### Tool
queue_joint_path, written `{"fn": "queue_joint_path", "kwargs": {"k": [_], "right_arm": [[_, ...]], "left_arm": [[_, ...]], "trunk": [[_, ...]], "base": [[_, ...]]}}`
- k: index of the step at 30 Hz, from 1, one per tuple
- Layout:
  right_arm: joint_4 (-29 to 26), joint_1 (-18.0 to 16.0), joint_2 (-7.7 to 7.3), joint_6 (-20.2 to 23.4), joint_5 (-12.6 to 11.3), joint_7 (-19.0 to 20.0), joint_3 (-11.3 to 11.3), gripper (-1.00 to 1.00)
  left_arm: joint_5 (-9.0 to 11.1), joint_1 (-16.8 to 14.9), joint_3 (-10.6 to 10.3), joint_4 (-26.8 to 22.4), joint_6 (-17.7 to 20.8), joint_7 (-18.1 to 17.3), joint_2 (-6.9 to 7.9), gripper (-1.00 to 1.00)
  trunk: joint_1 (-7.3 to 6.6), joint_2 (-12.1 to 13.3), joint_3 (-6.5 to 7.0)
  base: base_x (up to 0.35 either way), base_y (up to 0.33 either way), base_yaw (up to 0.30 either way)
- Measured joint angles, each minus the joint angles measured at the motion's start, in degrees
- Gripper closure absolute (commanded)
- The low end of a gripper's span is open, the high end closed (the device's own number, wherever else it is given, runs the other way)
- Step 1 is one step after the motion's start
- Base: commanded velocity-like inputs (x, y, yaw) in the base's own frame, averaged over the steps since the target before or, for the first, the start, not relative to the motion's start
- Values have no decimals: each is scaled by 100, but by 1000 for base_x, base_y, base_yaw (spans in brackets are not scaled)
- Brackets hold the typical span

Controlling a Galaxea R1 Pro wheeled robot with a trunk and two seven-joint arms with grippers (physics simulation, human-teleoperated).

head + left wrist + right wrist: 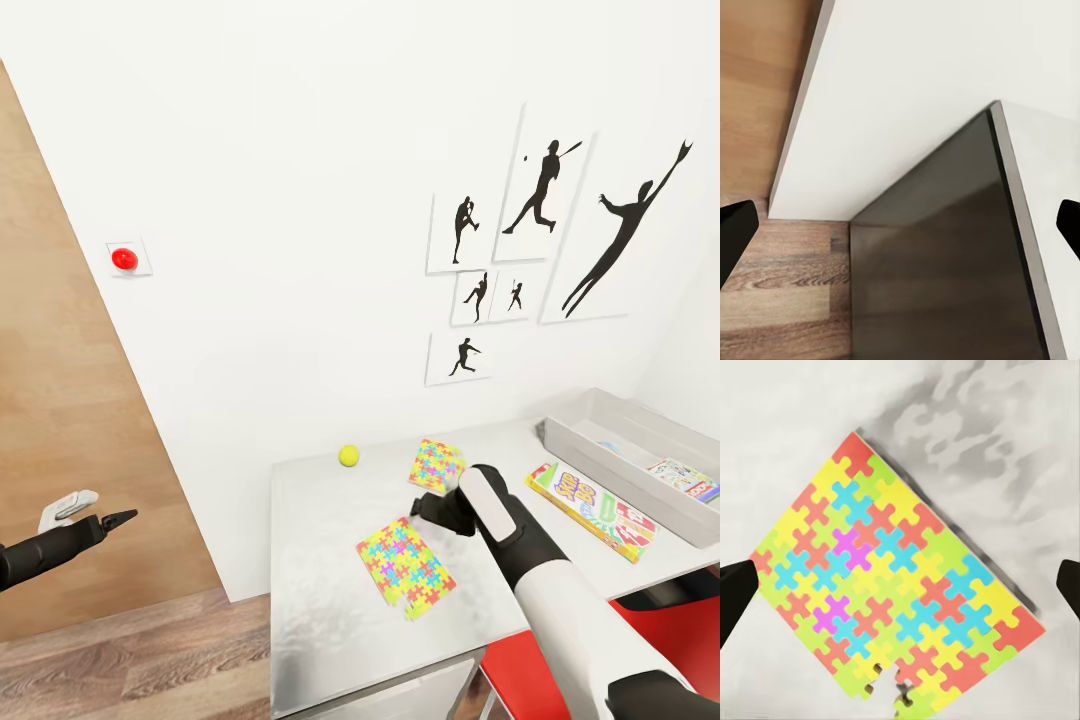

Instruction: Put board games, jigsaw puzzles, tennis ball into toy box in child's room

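Note:
A colourful jigsaw puzzle point(405, 567) point(900, 600) lies flat near the table's front. My right gripper point(428, 508) point(900, 589) hovers open just above it, fingertips point(735, 596) spread to either side. A second jigsaw puzzle point(436, 465) lies further back, with the yellow-green tennis ball point(348, 456) to its left. A board game point(592, 510) rests beside the grey toy box point(600, 455), which holds another board game point(685, 477). My left gripper point(105, 517) point(900, 225) hangs open and empty over the wooden floor, left of the table.
The grey table point(320, 600) stands against a white wall with silhouette posters point(540, 240). A red chair point(560, 655) sits under my right arm. A wooden panel point(60, 400) and a red wall button point(124, 259) are at the left. The table's side panel point(937, 262) is dark.

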Motion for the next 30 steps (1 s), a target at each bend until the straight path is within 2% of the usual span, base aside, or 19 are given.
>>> {"fn": "queue_joint_path", "kwargs": {"k": [3,6,8,10,13,16,22,30], "right_arm": [[76,1,-13,-93,34,269,1,-100],[193,2,-13,-333,179,486,2,-100],[310,1,-8,-536,424,623,1,-100],[534,-1,1,-795,871,845,-9,-100],[946,-5,21,-1267,1480,1413,-26,-100],[1325,-16,19,-1697,1809,1970,-41,-100],[1547,-53,13,-1909,1932,2242,-47,-100],[1523,-80,55,-1923,1933,2290,-37,-100]], "left_arm": [[0,0,0,-1,0,0,0,-100],[0,0,0,-1,-2,0,1,-100],[0,0,0,-4,-2,0,2,-100],[0,0,0,-3,-3,0,1,-100],[0,0,0,-2,-3,0,2,-100],[0,0,0,0,-3,7,0,-100],[0,0,0,2,-3,12,0,-100],[0,0,0,10,-3,17,0,-100]], "trunk": [[0,0,0],[0,0,0],[0,0,0],[0,0,0],[0,0,0],[0,0,0],[0,0,0],[0,0,0]], "base": [[0,0,0],[0,0,0],[0,0,0],[0,0,0],[0,0,0],[0,0,0],[0,0,0],[0,0,0]]}}
